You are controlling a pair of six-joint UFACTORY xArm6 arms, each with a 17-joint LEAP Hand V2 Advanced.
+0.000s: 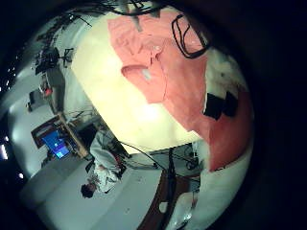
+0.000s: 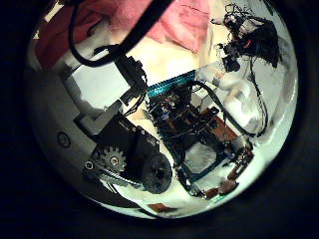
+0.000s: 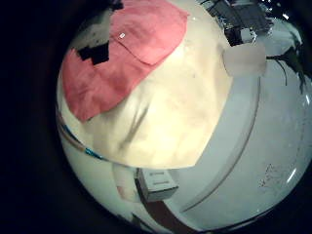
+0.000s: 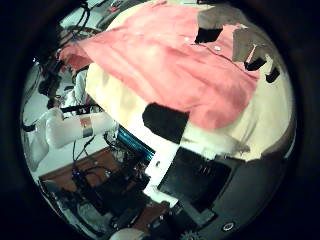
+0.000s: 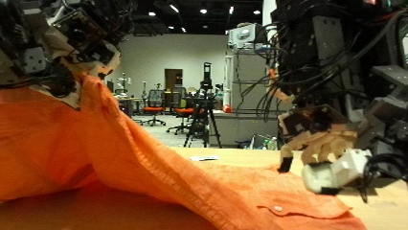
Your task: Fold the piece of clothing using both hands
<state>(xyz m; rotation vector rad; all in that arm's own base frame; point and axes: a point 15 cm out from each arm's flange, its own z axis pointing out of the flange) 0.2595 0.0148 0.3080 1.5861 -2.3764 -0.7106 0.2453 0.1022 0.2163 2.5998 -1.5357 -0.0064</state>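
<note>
An orange button-up garment (image 5: 153, 177) lies partly on the pale table (image 5: 383, 206). My left hand (image 5: 57, 48) has its fingers curled on one side of it and holds that side raised high, so the cloth hangs down in a slope. The left little finger side palm view shows the garment (image 1: 163, 57) spread over the table with my fingertips (image 1: 219, 102) on it. My right hand (image 5: 326, 158) hovers just above the low end of the garment with its fingers loosely bent and holding nothing. In the right thumb side palm view the cloth (image 4: 170, 60) fills the space under the fingertips (image 4: 165, 121).
The table edge (image 3: 210, 146) runs close beside the right hand, with floor beyond it. Behind the table stand office chairs (image 5: 156, 113) and a tripod stand (image 5: 204, 105).
</note>
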